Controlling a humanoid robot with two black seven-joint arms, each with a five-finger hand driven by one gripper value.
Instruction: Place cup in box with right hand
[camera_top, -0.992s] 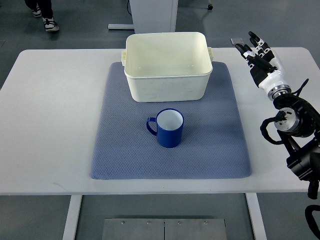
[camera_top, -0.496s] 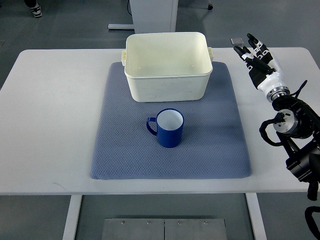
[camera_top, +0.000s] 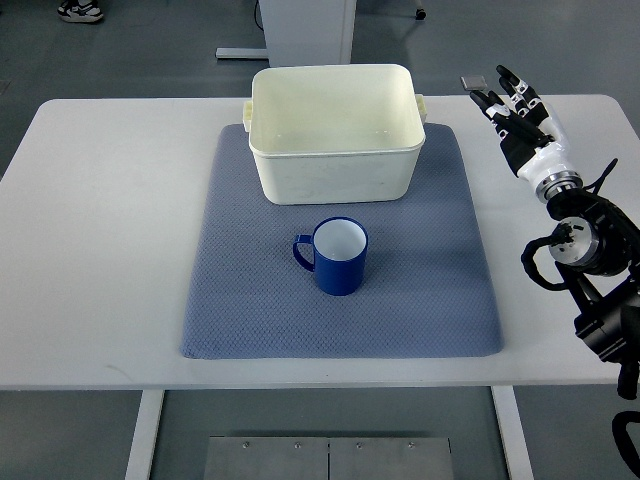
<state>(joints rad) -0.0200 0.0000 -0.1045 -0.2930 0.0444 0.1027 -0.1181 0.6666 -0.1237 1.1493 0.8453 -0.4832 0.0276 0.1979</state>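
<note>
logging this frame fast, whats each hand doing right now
Left hand: not in view.
Right hand: open, fingers extended, holding nothing, over the table's far right edge, well away from the blue cup.

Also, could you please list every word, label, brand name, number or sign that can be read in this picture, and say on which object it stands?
None: no readable text shows anywhere in the top view.
Blue cup: plain, no print visible.
Cream box: plain walls, no label.
Blue-grey mat and white table: no markings.
Right hand: black and white parts, no legible lettering.
</note>
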